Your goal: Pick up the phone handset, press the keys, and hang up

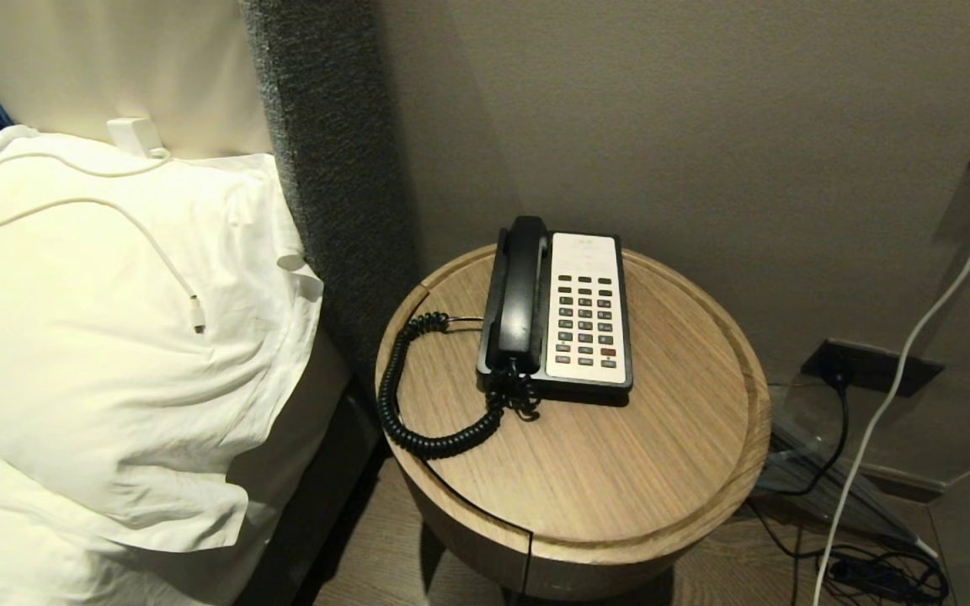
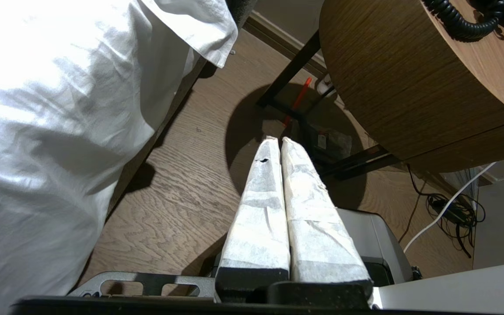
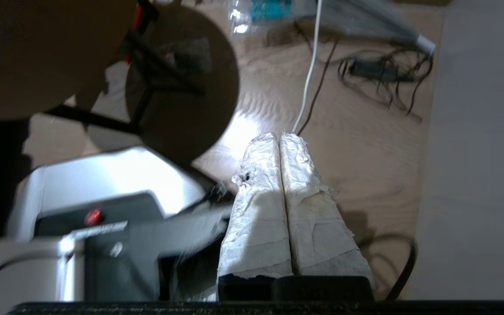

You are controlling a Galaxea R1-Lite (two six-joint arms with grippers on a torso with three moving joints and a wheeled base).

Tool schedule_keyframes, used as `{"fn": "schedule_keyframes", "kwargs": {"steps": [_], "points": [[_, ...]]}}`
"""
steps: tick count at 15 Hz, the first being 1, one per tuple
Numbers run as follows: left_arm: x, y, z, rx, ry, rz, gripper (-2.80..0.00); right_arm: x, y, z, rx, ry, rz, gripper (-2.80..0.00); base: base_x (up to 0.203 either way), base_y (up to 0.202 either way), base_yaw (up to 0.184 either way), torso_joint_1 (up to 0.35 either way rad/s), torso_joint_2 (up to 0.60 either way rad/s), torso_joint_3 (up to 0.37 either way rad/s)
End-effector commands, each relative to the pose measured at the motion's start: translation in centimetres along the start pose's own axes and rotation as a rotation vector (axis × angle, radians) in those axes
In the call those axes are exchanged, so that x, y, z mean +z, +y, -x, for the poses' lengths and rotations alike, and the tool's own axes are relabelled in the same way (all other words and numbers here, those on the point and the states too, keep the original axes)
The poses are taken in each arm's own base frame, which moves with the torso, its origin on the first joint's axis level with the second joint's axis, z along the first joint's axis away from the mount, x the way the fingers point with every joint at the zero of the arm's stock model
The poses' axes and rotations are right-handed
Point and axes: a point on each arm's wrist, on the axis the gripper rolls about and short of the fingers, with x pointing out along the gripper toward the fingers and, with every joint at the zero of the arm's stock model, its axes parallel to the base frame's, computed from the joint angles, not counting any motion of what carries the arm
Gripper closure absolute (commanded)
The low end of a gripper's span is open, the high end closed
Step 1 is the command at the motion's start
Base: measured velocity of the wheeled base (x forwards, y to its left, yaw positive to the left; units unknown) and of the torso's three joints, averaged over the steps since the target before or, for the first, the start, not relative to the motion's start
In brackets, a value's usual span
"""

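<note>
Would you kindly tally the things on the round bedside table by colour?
Black: 2, the phone handset and its coiled cord.
Black and white: 1, the phone base.
Total: 3, all on the round table.

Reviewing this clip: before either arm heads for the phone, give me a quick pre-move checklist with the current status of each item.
1. Phone handset seated on the phone base: ok.
2. Coiled cord lies loose on the round table, off the keypad: ok.
3. Left gripper shut, holding nothing, low beside the table: not ok for grasping, must open.
4. Right gripper shut, empty, over the floor: ok for key pressing.
5. Handset unobstructed from above: ok.
</note>
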Motion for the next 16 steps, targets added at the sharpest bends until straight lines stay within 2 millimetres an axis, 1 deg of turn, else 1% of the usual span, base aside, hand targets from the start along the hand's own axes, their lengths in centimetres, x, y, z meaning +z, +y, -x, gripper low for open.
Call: {"fn": "schedule_keyframes", "kwargs": {"steps": [1,3,5,7,8,10,11,13,14,15,16], "points": [[-0.3,0.1,-0.1,0.004,0.011,0.003,0.00,-1.0,0.3,2.0,0.007,-0.027,-0.028,0.00,0.000,0.000,0.000,0.000,0.00,0.000],[-0.4,0.1,0.0,-0.004,0.006,-0.001,0.00,-0.8,0.3,3.2,0.002,-0.043,-0.049,0.00,0.000,0.000,0.000,0.000,0.00,0.000],[-0.4,0.1,-0.2,-0.030,-0.002,-0.004,0.00,-1.2,0.1,3.7,-0.016,0.000,-0.062,0.00,0.000,0.000,0.000,0.000,0.00,0.000],[-0.5,0.2,-0.3,-0.033,0.001,-0.002,0.00,-2.4,-0.3,4.0,-0.052,0.114,-0.069,0.00,0.000,0.000,0.000,0.000,0.00,0.000],[-0.6,0.2,-0.4,-0.034,0.000,-0.003,0.00,-3.0,-0.3,3.7,-0.064,0.166,-0.090,0.00,0.000,0.000,0.000,0.000,0.00,0.000],[-0.7,0.2,-0.4,-0.030,-0.001,-0.001,0.00,-3.6,-0.1,1.9,-0.070,0.218,-0.136,0.00,0.000,0.000,0.000,0.000,0.00,0.000],[-0.7,0.2,-0.4,-0.030,-0.001,0.001,0.00,-3.5,0.3,0.6,-0.052,0.182,-0.160,0.00,0.000,0.000,0.000,0.000,0.00,0.000],[-0.6,0.2,-0.4,-0.032,-0.004,0.000,0.00,-2.6,1.2,-1.7,0.019,0.055,-0.183,0.00,0.000,0.000,0.000,0.000,0.00,0.000],[-0.6,0.2,-0.4,-0.032,-0.004,0.002,0.00,-2.5,1.5,-2.6,0.060,0.025,-0.143,0.00,0.000,0.000,0.000,0.000,0.00,0.000],[-0.6,0.2,-0.4,-0.032,-0.004,0.003,0.00,-2.5,1.6,-2.7,0.071,0.020,-0.137,0.00,0.000,0.000,0.000,0.000,0.00,0.000],[-0.6,0.2,-0.4,-0.033,-0.005,0.008,0.00,-2.2,1.6,-2.2,0.056,0.003,-0.181,0.00,0.000,0.000,0.000,0.000,0.00,0.000]]}}
